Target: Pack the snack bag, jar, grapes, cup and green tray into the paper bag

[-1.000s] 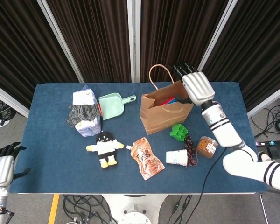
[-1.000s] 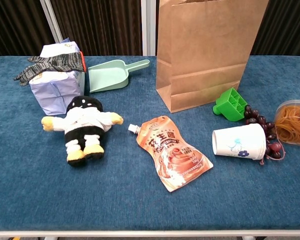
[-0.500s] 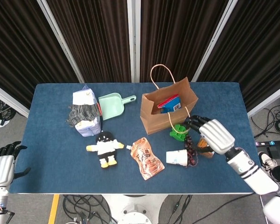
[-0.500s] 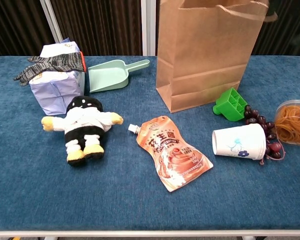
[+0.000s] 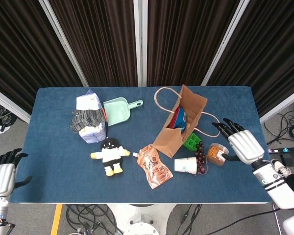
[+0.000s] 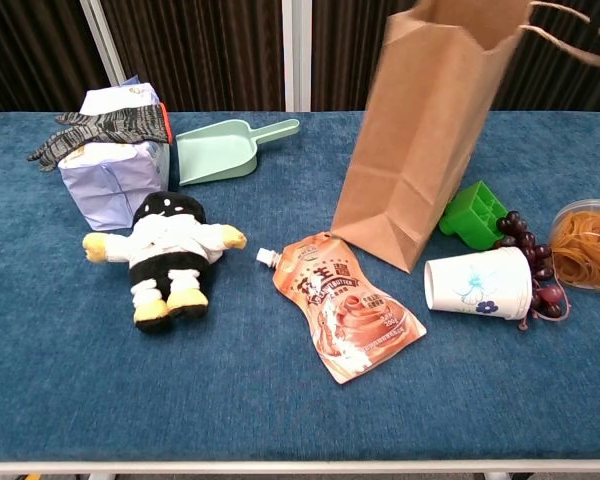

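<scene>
The brown paper bag (image 5: 175,128) (image 6: 427,140) leans steeply, its mouth toward the back right and a red and blue packet showing inside. Its base stands beside the orange snack bag (image 5: 155,166) (image 6: 347,306), which lies flat. The green tray (image 5: 192,142) (image 6: 471,213) sits partly behind the bag. The white cup (image 5: 187,165) (image 6: 477,284) lies on its side against the dark grapes (image 5: 201,155) (image 6: 523,250). The jar (image 5: 217,153) (image 6: 585,243) stands at the right. My right hand (image 5: 241,144) hovers just right of the jar, fingers spread, holding nothing. My left hand (image 5: 2,174) stays off the table's near left corner, empty.
A plush doll (image 5: 109,155) (image 6: 170,255) lies left of the snack bag. A mint scoop (image 5: 120,107) (image 6: 220,152) and a carton with a grey glove (image 5: 89,122) (image 6: 113,150) occupy the back left. A bag handle loop (image 5: 211,119) reaches toward my right fingertips.
My right hand came away from the bag's mouth, down and to the right past the jar. The paper bag went from upright to steeply tilted, and its base shifted toward the snack bag.
</scene>
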You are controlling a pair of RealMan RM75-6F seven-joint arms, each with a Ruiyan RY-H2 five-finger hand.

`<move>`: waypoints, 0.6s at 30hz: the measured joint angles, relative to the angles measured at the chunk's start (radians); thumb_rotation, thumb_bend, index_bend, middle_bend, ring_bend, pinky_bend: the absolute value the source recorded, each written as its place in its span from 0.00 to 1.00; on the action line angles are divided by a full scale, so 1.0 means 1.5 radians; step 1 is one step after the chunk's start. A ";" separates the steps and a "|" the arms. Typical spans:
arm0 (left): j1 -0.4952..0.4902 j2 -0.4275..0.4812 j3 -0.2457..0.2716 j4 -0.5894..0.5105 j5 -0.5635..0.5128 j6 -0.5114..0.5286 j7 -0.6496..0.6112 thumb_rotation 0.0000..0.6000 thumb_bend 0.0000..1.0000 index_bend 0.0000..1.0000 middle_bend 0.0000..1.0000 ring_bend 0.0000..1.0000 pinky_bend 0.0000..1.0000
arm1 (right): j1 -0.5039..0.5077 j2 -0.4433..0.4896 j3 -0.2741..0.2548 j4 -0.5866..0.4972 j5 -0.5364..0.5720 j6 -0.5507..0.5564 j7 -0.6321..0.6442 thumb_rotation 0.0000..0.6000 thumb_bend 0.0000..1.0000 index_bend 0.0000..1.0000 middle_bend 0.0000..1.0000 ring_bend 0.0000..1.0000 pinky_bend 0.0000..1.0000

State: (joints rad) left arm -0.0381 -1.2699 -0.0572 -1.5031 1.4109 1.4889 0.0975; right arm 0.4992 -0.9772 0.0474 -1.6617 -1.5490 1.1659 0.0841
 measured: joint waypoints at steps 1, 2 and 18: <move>0.000 0.001 0.000 -0.001 0.000 0.001 0.001 1.00 0.12 0.37 0.29 0.21 0.22 | -0.003 -0.002 0.003 0.004 -0.007 0.017 0.010 1.00 0.04 0.00 0.09 0.00 0.16; 0.000 0.002 -0.001 -0.002 0.001 0.001 0.002 1.00 0.11 0.37 0.29 0.21 0.22 | -0.007 -0.005 0.006 0.007 -0.014 0.034 0.020 1.00 0.04 0.00 0.08 0.00 0.15; -0.008 0.000 -0.002 -0.001 0.005 -0.005 0.003 1.00 0.12 0.37 0.29 0.21 0.22 | -0.082 0.035 0.010 0.021 -0.050 0.146 0.101 1.00 0.02 0.01 0.17 0.01 0.15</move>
State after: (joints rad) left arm -0.0497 -1.2694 -0.0598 -1.5048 1.4180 1.4814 0.1014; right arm 0.3760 -0.9249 0.0617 -1.6298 -1.6238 1.3854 0.2352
